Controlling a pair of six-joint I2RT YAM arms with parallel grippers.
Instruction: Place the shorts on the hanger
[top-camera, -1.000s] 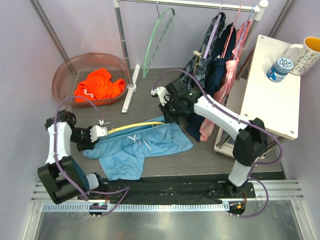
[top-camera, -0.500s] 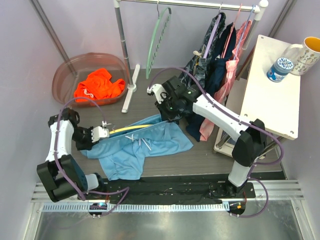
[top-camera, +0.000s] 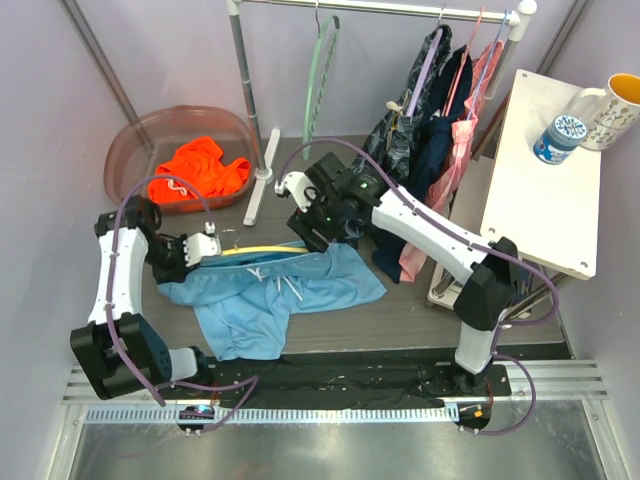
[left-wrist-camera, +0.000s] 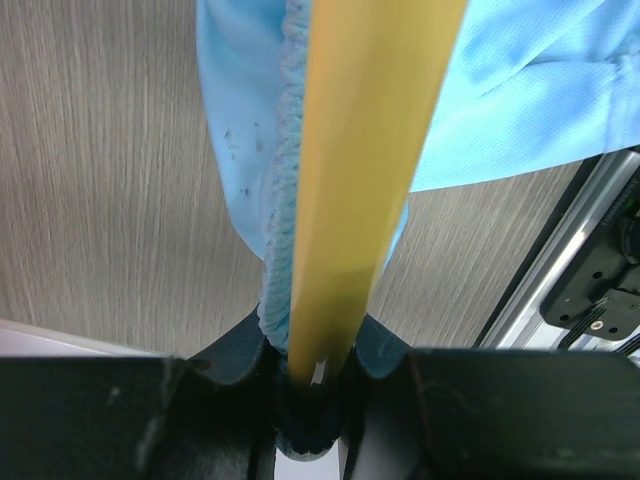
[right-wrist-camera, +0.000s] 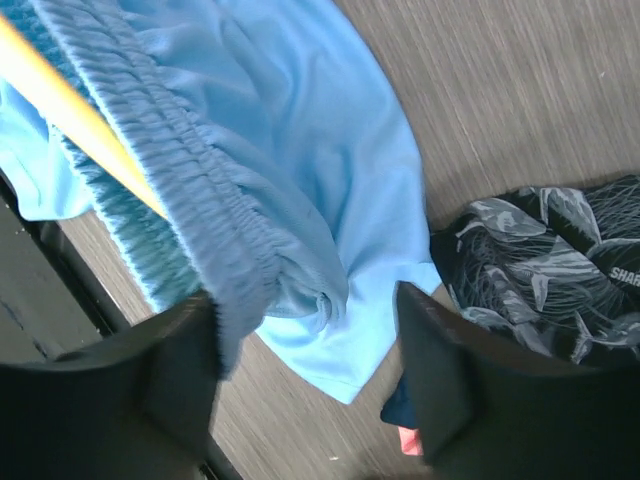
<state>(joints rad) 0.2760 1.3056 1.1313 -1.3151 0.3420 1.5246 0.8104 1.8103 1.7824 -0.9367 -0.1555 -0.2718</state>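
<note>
Now the hanger (left-wrist-camera: 370, 150) is clamped in the left claw (left-wrist-camera: 315, 375) with the shorts (top-camera: 330, 275) partly threaded, the right claw (right-wrist-camera: 310, 350) is held open, and a waistband (right-wrist-camera: 190, 190) grip is probably needed next.

Left gripper (left-wrist-camera: 318, 385) clamped, right gripper (right-wrist-camera: 310, 372) parted

Walls (top-camera: 40, 110) pale lavender, plain, evenly lit. Work surface (top-camera: 420, 310) dark grey-brown wood grain. Clothes rail (top-camera: 400, 8) across back, on metal post (top-camera: 243, 70) with white foot. White side table (top-camera: 545, 200) at right, carrying mug (top-camera: 612, 108) and small blue jar. Reddish translucent tub (top-camera: 130, 155) back left. Ribbed metal track (top-camera: 330, 414) along near edge.
</note>
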